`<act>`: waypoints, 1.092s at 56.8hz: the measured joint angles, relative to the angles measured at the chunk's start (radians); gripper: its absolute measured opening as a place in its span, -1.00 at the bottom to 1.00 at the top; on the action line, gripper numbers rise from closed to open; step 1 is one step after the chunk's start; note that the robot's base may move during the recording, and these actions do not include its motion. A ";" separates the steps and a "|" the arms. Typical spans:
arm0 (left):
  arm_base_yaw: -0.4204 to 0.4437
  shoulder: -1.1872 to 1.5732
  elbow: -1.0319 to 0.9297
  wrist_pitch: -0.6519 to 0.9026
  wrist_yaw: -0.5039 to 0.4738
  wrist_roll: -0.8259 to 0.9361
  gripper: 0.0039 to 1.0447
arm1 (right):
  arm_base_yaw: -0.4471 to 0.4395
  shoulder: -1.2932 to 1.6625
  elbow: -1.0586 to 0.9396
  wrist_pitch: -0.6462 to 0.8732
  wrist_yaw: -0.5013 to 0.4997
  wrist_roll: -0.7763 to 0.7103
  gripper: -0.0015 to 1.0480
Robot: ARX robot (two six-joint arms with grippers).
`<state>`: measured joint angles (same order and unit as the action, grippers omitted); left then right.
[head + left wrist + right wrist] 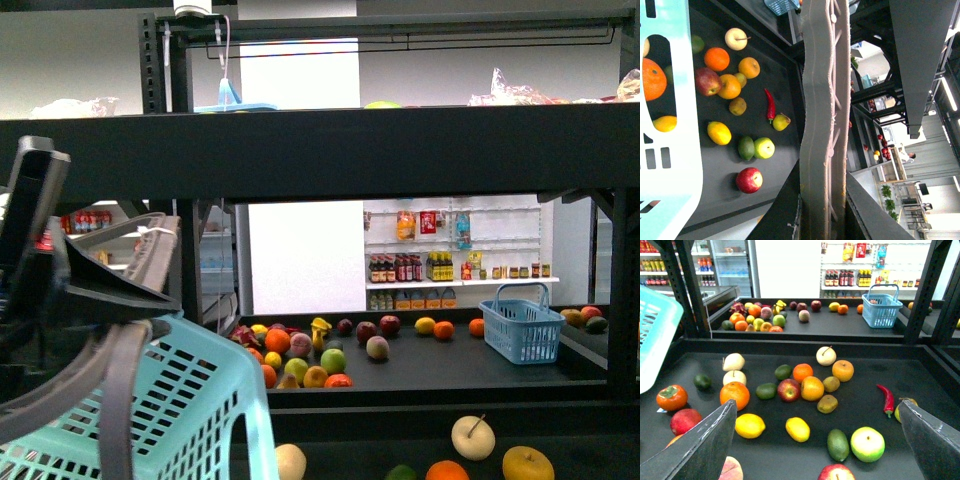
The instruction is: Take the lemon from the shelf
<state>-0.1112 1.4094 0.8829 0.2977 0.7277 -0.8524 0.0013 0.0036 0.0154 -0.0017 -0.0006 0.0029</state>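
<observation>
A shop lay behind: white store shelves (455, 265) lined with bottles stood against the far wall. In front of them was the shelf (400, 150), a black rack of thick dark decks and black uprights, with a raised lip along each deck's near edge.

At the left, the left claw (150, 265) hung close to the camera beside a turquoise basket (190, 400). In the left wrist view its two black fingers (817, 125) held the basket's grey handle between them.

The near deck carried a loose heap of fruit. The lemon (750, 425) lay on the basket's side of that heap, around the middle of the deck, just in front of an orange (734, 394) and well clear of the uprights. A smaller yellow oval fruit (798, 429) lay near it on the right, apart, with bare deck between them. Also in the heap were three pale round fruits, two dull-yellow knobbly ones and one red chilli (885, 400). Past the chilli most of the deck lay bare up to its right-hand rim.

The right claw (816, 405) hovered over the heap's near side, spread wide and holding nothing. The lemon sat just beside one of its fingers.

On the far deck one blue basket (520, 325) stood at the right, with a second scatter of fruit to its left and bare deck in front.
</observation>
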 joint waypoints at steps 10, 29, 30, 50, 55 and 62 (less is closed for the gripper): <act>-0.102 0.065 0.000 0.073 -0.047 -0.046 -0.76 | 0.000 0.000 0.000 0.000 0.000 0.000 0.86; -0.237 0.185 0.009 0.182 -0.122 -0.133 -0.76 | 0.000 0.000 0.000 0.000 0.000 0.000 0.86; -0.240 0.186 0.010 0.183 -0.123 -0.133 -0.76 | 0.000 0.000 0.000 0.000 0.000 0.000 0.86; -0.245 0.190 0.018 0.187 -0.128 -0.135 -0.76 | -0.156 0.825 0.195 0.308 -0.122 0.163 0.86; -0.245 0.190 0.018 0.187 -0.127 -0.136 -0.76 | -0.158 1.134 0.330 0.381 -0.127 0.156 0.86; -0.245 0.190 0.018 0.187 -0.127 -0.137 -0.76 | -0.130 1.515 0.528 0.337 -0.103 0.154 0.86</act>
<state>-0.3565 1.5993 0.9012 0.4843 0.6010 -0.9890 -0.1287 1.5188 0.5430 0.3351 -0.1036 0.1574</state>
